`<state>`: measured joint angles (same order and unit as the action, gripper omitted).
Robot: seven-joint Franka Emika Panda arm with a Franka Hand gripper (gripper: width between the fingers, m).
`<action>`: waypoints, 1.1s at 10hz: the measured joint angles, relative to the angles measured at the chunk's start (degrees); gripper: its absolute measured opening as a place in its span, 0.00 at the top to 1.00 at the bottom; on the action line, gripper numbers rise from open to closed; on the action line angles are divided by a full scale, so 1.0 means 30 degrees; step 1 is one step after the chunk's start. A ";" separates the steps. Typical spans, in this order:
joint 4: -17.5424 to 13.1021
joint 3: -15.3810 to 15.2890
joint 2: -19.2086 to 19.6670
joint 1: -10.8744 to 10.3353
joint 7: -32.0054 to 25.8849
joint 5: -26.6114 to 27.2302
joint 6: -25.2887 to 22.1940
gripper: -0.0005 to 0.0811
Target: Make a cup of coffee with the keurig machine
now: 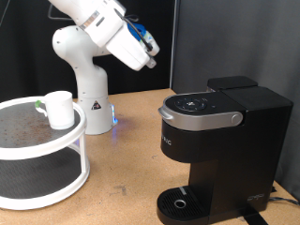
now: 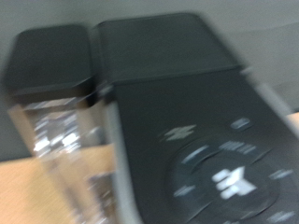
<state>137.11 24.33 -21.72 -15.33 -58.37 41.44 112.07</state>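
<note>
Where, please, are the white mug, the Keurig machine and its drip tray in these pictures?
white mug (image 1: 59, 109): exterior view, its side wall.
Keurig machine (image 1: 220, 150): exterior view, its black front body.
drip tray (image 1: 180, 202): exterior view, its circular top.

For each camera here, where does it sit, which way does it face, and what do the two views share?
Exterior view: off the arm, facing the table; shows the arm's base, the gripper raised at the top, the cup on a round stand at left, the keurig machine at right.
Wrist view: on the hand, looking down, blurred, at the machine's lid and round button panel; no fingers show.
Shared: the machine, the wooden tabletop and the grey backdrop.
</note>
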 joint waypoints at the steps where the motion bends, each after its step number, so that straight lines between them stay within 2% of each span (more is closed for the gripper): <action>1: 0.0217 0.0100 -0.0457 0.0272 -0.0311 -0.0838 -0.0628 0.99; 3: 0.1249 0.0142 -0.1767 0.0885 -0.0599 -0.1371 -0.0238 0.99; 5: 0.2762 0.0125 -0.3451 0.1563 -0.0573 -0.1215 0.1280 0.99; 7: 0.3940 0.0216 -0.5018 0.2327 -0.0582 -0.1214 0.1479 0.99; 9: 0.4759 0.0260 -0.6375 0.2707 -0.0627 -0.1215 0.1671 0.99; 11: 0.4756 0.0283 -0.6283 0.2819 -0.0160 -0.1826 0.1047 0.99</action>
<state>151.38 25.18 -40.57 -6.88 -58.85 35.96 115.21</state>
